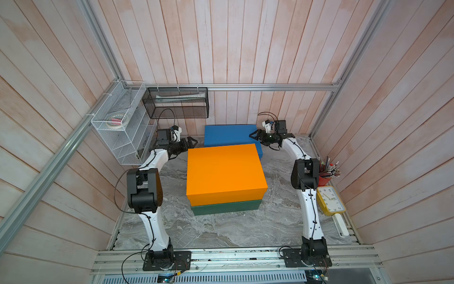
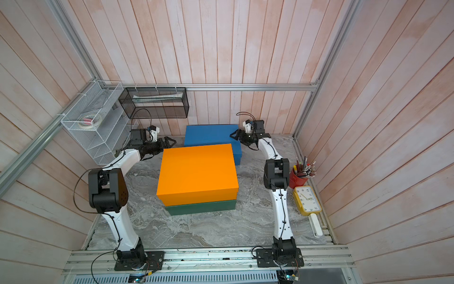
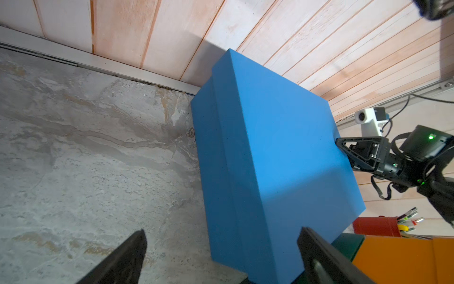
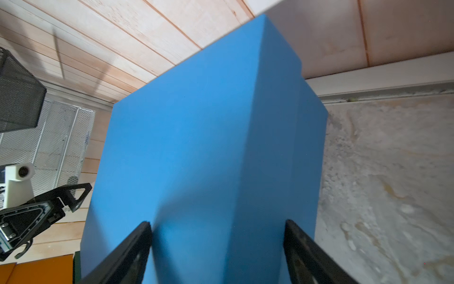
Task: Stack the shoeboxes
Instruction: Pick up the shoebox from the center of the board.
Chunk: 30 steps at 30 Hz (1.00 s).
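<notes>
Where planks (image 1: 221, 49) wall the marbled table (image 1: 221, 228), left claw (image 1: 193, 142) gapes — right claw (image 1: 252, 134) too.

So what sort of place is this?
Probably a mock closet built as a robot test cell: wood-panelled walls, a white wire rack, and two robot arms bolted to an aluminium rail.

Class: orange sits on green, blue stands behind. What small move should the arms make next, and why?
Probably press both claws inward onto the ends of the blue box. The left claw and right claw flank it, open and holding nothing, and it alone is unstacked; the orange box rests on the green box.
</notes>
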### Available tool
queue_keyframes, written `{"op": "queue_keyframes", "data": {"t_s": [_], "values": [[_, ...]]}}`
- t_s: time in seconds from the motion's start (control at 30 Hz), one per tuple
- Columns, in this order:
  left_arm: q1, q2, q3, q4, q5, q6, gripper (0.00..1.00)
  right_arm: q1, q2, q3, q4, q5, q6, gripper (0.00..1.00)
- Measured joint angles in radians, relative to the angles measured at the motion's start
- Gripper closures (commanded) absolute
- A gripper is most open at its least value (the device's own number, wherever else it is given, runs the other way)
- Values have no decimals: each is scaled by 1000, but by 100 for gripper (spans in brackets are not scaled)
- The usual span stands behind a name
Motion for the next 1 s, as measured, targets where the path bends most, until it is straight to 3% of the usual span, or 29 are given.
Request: {"op": "queue_keyframes", "data": {"t_s": [0.47,1.0], "values": [[-27,104,40,120,25,-140,0,-50,-64,-130,40,-61,68,5],[-26,117,-83,381,19,-360,0,-28,-61,-136,159,-174,156,6]]}}
